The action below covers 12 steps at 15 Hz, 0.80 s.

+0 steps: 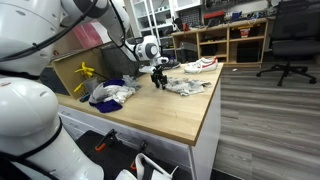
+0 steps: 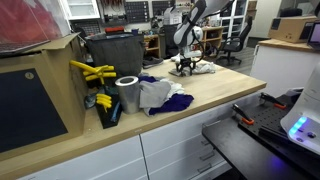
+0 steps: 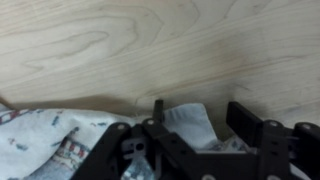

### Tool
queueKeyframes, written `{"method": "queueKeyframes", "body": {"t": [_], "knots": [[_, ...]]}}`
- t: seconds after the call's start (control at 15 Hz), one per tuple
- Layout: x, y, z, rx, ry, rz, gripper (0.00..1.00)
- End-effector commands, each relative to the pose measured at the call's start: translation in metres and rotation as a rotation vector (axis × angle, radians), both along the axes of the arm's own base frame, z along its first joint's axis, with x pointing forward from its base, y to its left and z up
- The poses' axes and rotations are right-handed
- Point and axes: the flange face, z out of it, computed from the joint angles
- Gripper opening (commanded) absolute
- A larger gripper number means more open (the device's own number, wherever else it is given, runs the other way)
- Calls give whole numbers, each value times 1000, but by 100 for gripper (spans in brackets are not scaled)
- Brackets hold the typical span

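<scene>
The tool (image 3: 200,108) stands partly open, low over the bench (image 3: 150,40). Its two fingers (image 3: 243,120) are apart, with a fold of white cloth (image 3: 190,128) between them. The fold lies against one finger and a sliver of gap shows at the other, so nothing is clamped. A patterned cloth (image 3: 40,140) lies just beside the fold, cut off by the picture's edge. In an exterior view the fingertips are too small and blurred to make out. There a second heap of cloths (image 1: 110,93) lies well apart along the bench.
</scene>
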Motion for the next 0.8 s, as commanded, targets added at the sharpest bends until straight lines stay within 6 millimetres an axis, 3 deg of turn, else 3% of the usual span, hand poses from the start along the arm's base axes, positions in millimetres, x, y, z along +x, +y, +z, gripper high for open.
{"method": "queueKeyframes", "body": {"t": [0.0,0.33,0.53,0.73], "knots": [[3,-12,7,-12,-25,-24,37],[-6,-3,25,-3,-15,5,1],[-20,17,41,25,9,37,0],[-32,41,71,66,17,72,1]]}}
